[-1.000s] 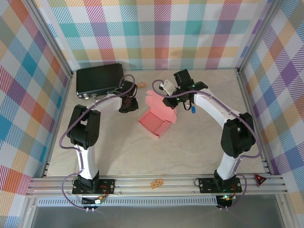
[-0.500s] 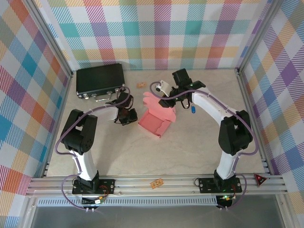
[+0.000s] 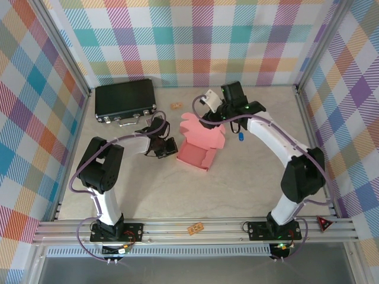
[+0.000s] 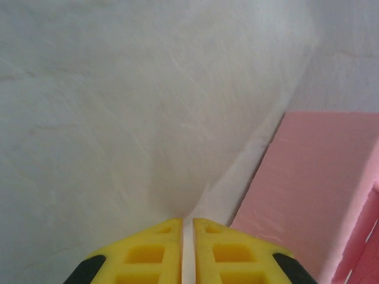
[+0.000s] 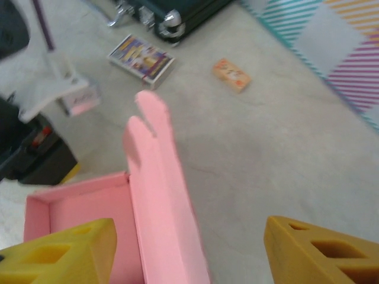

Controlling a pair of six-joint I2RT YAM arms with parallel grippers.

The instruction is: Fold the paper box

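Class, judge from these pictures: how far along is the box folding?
Done: the box has its walls standing, making an open tray. In hand: the right gripper is open and empty above the lid flap; the left gripper is shut beside the box. Left: folding the lid down.

No lettering can be read; the print on the small colourful packet (image 5: 141, 57) is blurred.

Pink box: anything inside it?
Nothing visible inside the box: the top view shows bare pink floor and walls. In the right wrist view, a finger of the right tool covers its near corner.
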